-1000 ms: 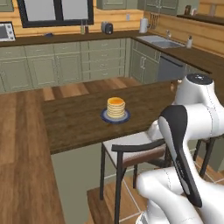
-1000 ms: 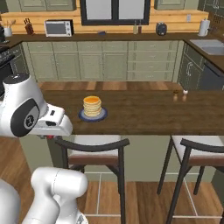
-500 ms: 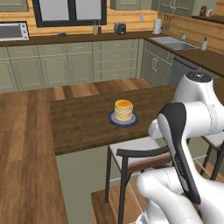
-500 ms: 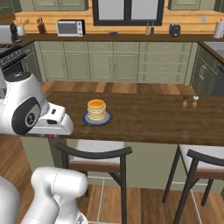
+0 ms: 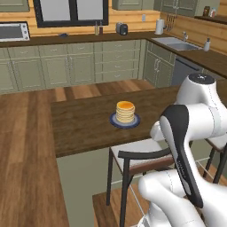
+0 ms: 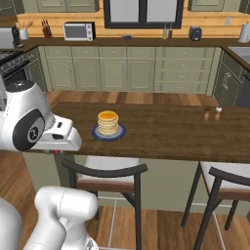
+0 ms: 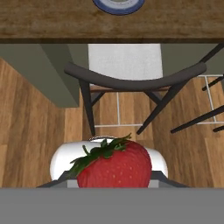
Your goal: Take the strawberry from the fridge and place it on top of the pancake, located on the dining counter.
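Observation:
The strawberry [image 7: 114, 166], bright red with green leaves, sits close up in the hand view with my gripper [image 7: 114, 178] shut on it. From the right base view the hand hangs just in front of the dining counter [image 6: 166, 132], left of the pancake [image 6: 108, 122], and a red speck of the strawberry [image 6: 57, 152] shows under it. The tan pancake [image 5: 125, 111] is stacked on a dark blue plate [image 5: 116, 121] on the dining counter [image 5: 84, 124]. The plate's rim [image 7: 118, 6] and the dining counter [image 7: 65, 19] lie at the top of the hand view. The fridge is out of view.
A dark-framed chair [image 6: 108, 176] stands under the counter edge below the hand, and a second chair [image 6: 224, 180] to its right. Salt and pepper shakers [image 6: 212, 113] stand on the counter's right part. Green cabinets, a microwave [image 6: 78, 31] and a sink [image 5: 177, 42] line the far walls.
The whole picture has shifted in both base views, so the base has driven; the counter and pancake now sit nearer. The gripper stays shut on the strawberry.

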